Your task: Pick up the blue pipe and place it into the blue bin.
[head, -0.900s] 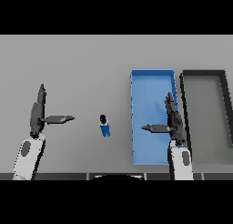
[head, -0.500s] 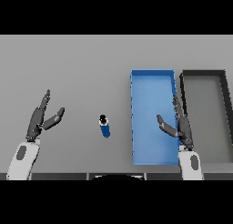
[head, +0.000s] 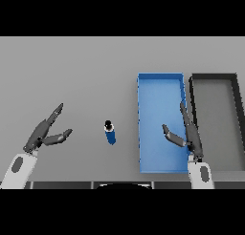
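Blue pipe (head: 110, 133) lies on the grey counter (head: 86, 76), unmoved, at 9 o'clock from the blue bin (head: 160, 81), well apart. Left hand (head: 44, 133), fingers spread, has drifted lower-left, at 9 o'clock from the pipe. Right hand (head: 185, 133), fingers straight, thumb out, has shifted right over the bin's right wall. Dark bin (head: 213, 77) sits just beside, at 3 o'clock.

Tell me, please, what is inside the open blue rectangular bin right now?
Only bare blue floor shows inside the blue rectangular bin. The robot's open right hand overlaps its right side, hiding a strip of floor there.
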`<act>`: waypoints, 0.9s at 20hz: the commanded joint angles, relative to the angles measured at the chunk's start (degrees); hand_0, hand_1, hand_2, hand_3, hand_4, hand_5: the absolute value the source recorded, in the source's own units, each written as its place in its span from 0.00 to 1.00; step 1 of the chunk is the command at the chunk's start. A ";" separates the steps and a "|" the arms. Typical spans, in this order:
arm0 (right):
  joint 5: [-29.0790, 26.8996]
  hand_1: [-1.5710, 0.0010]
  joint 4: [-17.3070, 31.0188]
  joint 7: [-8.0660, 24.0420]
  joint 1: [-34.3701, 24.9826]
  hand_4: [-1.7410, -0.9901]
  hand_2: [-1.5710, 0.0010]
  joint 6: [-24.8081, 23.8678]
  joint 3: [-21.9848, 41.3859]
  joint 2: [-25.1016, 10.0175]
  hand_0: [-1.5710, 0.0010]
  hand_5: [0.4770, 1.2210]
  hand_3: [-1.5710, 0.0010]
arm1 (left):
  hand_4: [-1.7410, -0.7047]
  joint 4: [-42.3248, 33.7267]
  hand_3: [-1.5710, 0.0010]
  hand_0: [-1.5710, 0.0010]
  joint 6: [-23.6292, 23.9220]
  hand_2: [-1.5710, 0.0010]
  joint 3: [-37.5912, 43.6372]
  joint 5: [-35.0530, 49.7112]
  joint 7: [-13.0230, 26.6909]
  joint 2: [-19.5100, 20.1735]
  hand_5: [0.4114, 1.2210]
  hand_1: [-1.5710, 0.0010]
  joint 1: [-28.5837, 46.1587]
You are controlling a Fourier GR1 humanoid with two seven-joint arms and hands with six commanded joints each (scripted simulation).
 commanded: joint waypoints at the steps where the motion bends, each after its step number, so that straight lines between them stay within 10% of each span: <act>1: -0.38 1.00 -0.14 -0.79 -0.03 0.75 1.00 0.34 -0.18 -0.29 1.00 0.19 1.00 | 0.69 -1.24 1.00 1.00 -1.43 1.00 -0.60 0.26 -0.21 0.73 0.17 1.00 0.08; 8: -0.98 1.00 -1.11 -0.67 0.75 0.74 1.00 0.82 -0.36 -0.51 1.00 0.19 1.00 | 0.58 -6.73 1.00 1.00 -3.27 1.00 -10.54 -4.98 7.57 -3.69 0.06 1.00 0.63; 18: -0.85 1.00 -0.86 0.18 0.59 0.72 1.00 0.46 -0.36 0.13 1.00 0.19 1.00 | 0.57 2.17 1.00 1.00 -1.67 1.00 -15.09 -9.18 6.46 -15.81 0.06 1.00 -6.14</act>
